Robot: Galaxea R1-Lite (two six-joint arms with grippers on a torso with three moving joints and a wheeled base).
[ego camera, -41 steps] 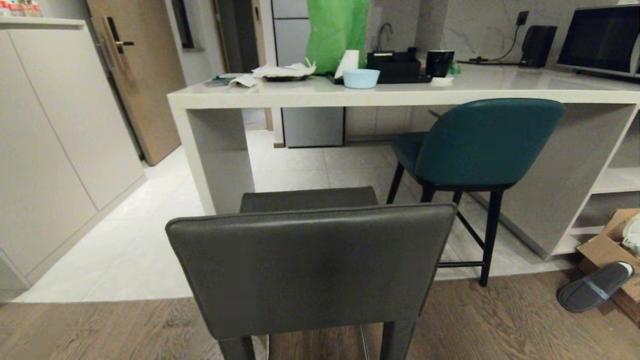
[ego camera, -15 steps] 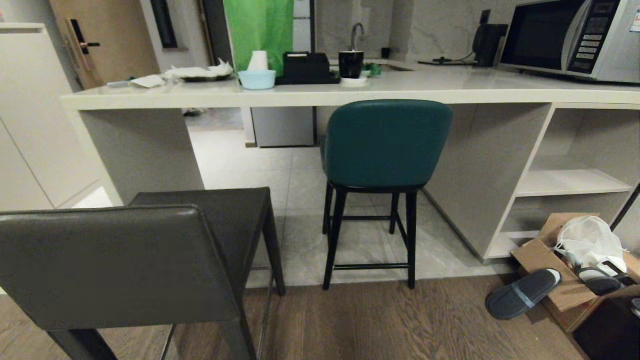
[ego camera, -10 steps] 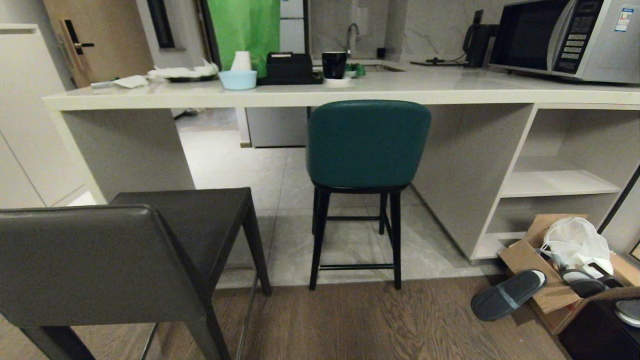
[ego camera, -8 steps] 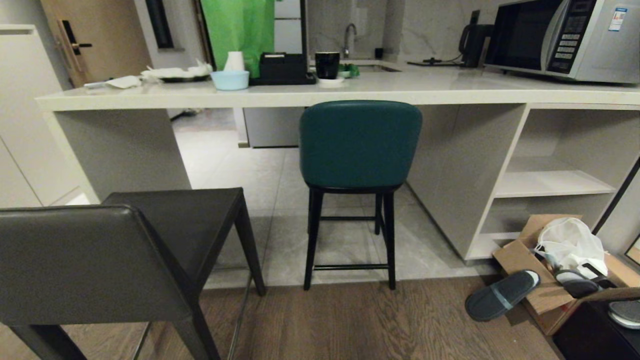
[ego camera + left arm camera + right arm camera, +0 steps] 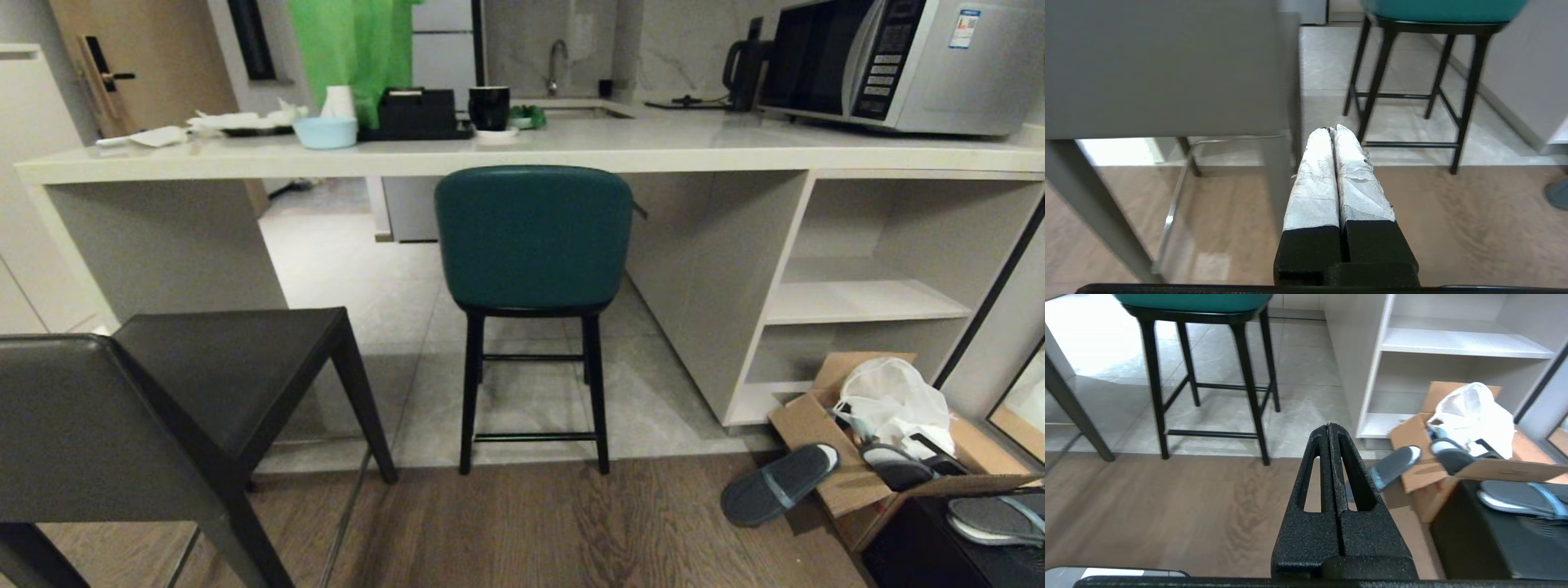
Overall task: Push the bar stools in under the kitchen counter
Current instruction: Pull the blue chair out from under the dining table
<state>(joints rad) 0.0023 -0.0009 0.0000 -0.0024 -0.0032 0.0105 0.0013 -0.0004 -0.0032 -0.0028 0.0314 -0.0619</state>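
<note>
Under the thick pale tabletop (image 5: 522,151) edge, straight ahead in the head view, the teal bar stool (image 5: 533,237) stands with its seat partly tucked in and its curved back facing the robot. The dark grey bar stool (image 5: 155,408) sits well out on the wood floor at lower left, close to the camera — its square back nearest, its seat reaching toward the counter's end panel. Each stool is tall and narrow, long axis upright, so a shove high on the backrest would likely tip it rather than slide it. A push lower down, at seat height or on the frame, looks safer. Both appear rigid and moderately heavy, with padded, slightly yielding upholstery; the thin legs may catch at the seam between wood and tile. The left pincer (image 5: 1330,131) hangs fully closed and empty beside the grey stool's back, and the right pincer (image 5: 1328,426) hangs likewise closed on nothing, facing the teal stool's black legs (image 5: 1249,384).
</note>
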